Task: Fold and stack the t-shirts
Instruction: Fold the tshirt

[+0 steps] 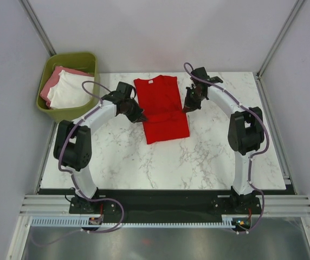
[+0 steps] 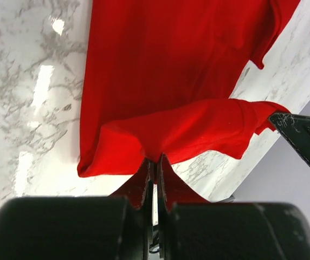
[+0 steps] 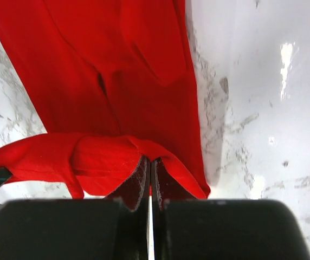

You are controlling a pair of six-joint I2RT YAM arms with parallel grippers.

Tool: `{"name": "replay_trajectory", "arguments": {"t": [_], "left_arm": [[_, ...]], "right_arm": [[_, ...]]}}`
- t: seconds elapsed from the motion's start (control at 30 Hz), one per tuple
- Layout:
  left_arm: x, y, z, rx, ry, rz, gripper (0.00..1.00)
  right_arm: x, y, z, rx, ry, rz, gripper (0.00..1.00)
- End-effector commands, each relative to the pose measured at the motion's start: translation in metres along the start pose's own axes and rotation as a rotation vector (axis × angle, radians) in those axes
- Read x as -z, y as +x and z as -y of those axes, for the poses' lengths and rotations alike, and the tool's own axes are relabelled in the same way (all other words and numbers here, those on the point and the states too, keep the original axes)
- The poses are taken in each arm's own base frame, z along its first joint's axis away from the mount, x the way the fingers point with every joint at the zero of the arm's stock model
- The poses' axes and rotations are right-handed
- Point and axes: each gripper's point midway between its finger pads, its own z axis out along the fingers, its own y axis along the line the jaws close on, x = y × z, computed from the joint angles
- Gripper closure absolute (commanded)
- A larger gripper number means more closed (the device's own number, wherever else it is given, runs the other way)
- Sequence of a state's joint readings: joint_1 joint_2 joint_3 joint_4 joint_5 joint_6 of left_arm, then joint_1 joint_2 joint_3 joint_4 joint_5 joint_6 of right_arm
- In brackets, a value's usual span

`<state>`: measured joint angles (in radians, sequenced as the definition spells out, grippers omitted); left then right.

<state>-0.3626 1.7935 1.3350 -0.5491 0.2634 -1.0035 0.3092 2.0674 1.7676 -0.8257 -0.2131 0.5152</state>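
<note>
1. Left end effector (image 2: pixel 155 162): fingers together, clamped on a raised fold of the bright red cotton t-shirt (image 2: pixel 160 65).
2. Right end effector (image 3: pixel 148 162): likewise pinching the opposite side.
3. Shirt lies mid-way along the white marble table's (image 1: pixel 198 162) far edge.
4. Olive-green plastic bin (image 1: pixel 87 62), far left corner, holds a white t-shirt (image 1: pixel 71 92) and a pink t-shirt (image 1: pixel 51 86).

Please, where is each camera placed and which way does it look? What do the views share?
Top external: above and behind the arms, looking down on table, red t-shirt and bin; both arms show.
Left wrist: on the left arm, looking past the left end effector, shut on the red t-shirt's edge.
Right wrist: likewise, right end effector pinching the opposite edge.
Shared by all: red t-shirt and table.
</note>
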Motion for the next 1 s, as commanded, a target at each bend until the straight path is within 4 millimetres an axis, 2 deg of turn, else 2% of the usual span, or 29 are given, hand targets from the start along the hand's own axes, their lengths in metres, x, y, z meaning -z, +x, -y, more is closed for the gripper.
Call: {"name": "replay_trajectory", "arguments": {"t": [0.0,0.13,0.17,0.2,0.23,0.27,0.3,0.33,0.37,0.4,0.43,0.47,0.5,0.53,0.57,0.6,0.63,0.67,0.7,0.73,0.77,0.83,0.87,0.97], "left_arm": [[-0.002,-0.012,0.015,-0.056,0.033,-0.016,0.98],[-0.012,-0.024,0.016,-0.04,0.028,-0.017,0.98],[-0.011,-0.032,0.019,-0.039,0.036,-0.005,0.98],[-0.013,-0.035,0.019,-0.036,0.035,-0.003,0.98],[-0.018,-0.037,0.017,-0.034,0.029,-0.011,0.97],[-0.018,-0.045,0.022,-0.032,0.039,0.003,0.93],[-0.021,-0.049,0.023,-0.035,0.042,0.003,0.64],[-0.023,-0.055,0.024,-0.057,0.039,0.02,0.43],[-0.026,-0.061,0.028,-0.067,0.043,0.028,0.28],[-0.025,-0.063,0.032,-0.087,0.052,0.033,0.17],[-0.023,-0.064,0.034,-0.114,0.058,0.035,0.13],[-0.016,-0.062,0.036,-0.124,0.065,0.04,0.01],[-0.011,-0.061,0.036,-0.13,0.067,0.045,0.01],[-0.003,-0.058,0.035,-0.15,0.067,0.058,0.0],[-0.003,-0.049,0.022,-0.15,0.044,0.044,0.0],[0.013,-0.045,0.024,-0.159,0.06,0.063,0.0],[0.011,-0.03,0.008,-0.155,0.034,0.031,0.01],[0.013,-0.021,0.003,-0.157,0.033,0.02,0.02],[0.026,-0.015,0.007,-0.174,0.059,0.033,0.04],[0.028,-0.007,0.002,-0.178,0.053,0.026,0.05],[0.024,0.01,-0.012,-0.182,0.03,-0.005,0.08],[0.031,0.02,-0.014,-0.186,0.049,0.002,0.12],[0.026,0.033,-0.029,-0.177,0.029,-0.023,0.15],[0.021,0.05,-0.041,-0.153,0.041,-0.049,0.22]], "right_arm": [[-0.004,-0.02,-0.001,-0.006,-0.015,0.014,1.0],[-0.01,-0.039,-0.007,-0.022,-0.043,0.031,0.99],[-0.018,-0.04,-0.006,-0.029,-0.042,0.023,0.97],[-0.021,-0.044,-0.009,-0.033,-0.05,0.027,0.89],[-0.019,-0.056,-0.016,-0.037,-0.069,0.059,0.84],[-0.026,-0.059,-0.016,-0.042,-0.071,0.061,0.76],[-0.027,-0.067,-0.017,-0.055,-0.075,0.085,0.51],[-0.028,-0.071,-0.02,-0.08,-0.088,0.095,0.41],[-0.025,-0.082,-0.027,-0.072,-0.127,0.145,0.32],[-0.027,-0.078,-0.025,-0.079,-0.133,0.141,0.22],[-0.025,-0.08,-0.027,-0.066,-0.148,0.163,0.21],[-0.009,-0.081,-0.031,-0.049,-0.164,0.19,0.21],[-0.005,-0.077,-0.03,-0.036,-0.165,0.198,0.21],[-0.015,-0.059,-0.014,-0.035,-0.134,0.176,0.22],[0.001,-0.055,-0.014,-0.007,-0.14,0.204,0.23],[-0.01,-0.029,0.003,-0.015,-0.111,0.153,0.25],[-0.008,-0.023,0.005,-0.005,-0.125,0.159,0.27],[0.002,-0.016,0.006,0.012,-0.133,0.17,0.28],[0.002,-0.007,0.01,0.015,-0.135,0.161,0.31],[-0.008,0.014,0.022,0.009,-0.123,0.125,0.31],[-0.003,0.019,0.022,0.017,-0.134,0.131,0.32],[-0.01,0.038,0.033,0.014,-0.126,0.105,0.33],[-0.011,0.042,0.034,0.016,-0.129,0.1,0.34],[-0.02,0.055,0.038,0.006,-0.135,0.056,0.41]]}}
